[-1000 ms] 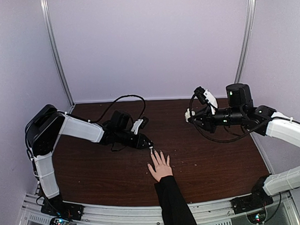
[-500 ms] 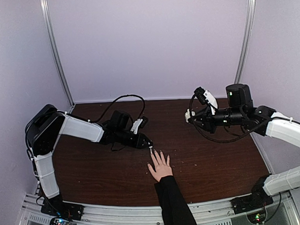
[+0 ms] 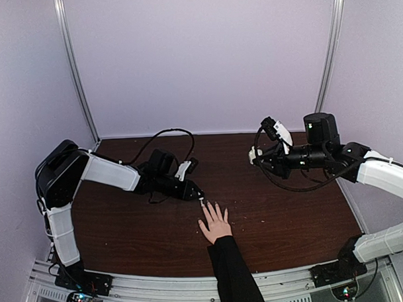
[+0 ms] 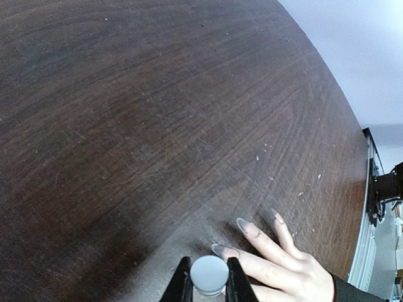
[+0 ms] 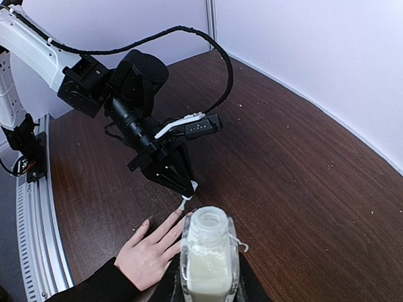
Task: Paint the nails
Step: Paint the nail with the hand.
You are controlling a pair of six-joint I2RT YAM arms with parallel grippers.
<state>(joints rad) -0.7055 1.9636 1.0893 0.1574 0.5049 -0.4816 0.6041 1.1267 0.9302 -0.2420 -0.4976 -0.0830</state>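
Observation:
A light-skinned hand [image 3: 216,225] in a black sleeve lies flat on the table with its fingers spread. In the left wrist view its long nails [image 4: 225,251] show greyish, one of them directly beside the cap. My left gripper [image 3: 200,195] is shut on the white brush cap [image 4: 210,274]. Seen from the right wrist, the brush tip [image 5: 184,202] rests at the nail of one finger. Off to the right, above the table, my right gripper [image 3: 252,154] is shut on the open clear bottle [image 5: 209,258], which is partly full of white polish.
The dark wooden table [image 3: 290,214] carries small white specks near the hand. A black cable [image 3: 168,132] loops behind the left arm. Lavender walls close in the back and sides, and a metal rail [image 3: 193,284] runs along the near edge.

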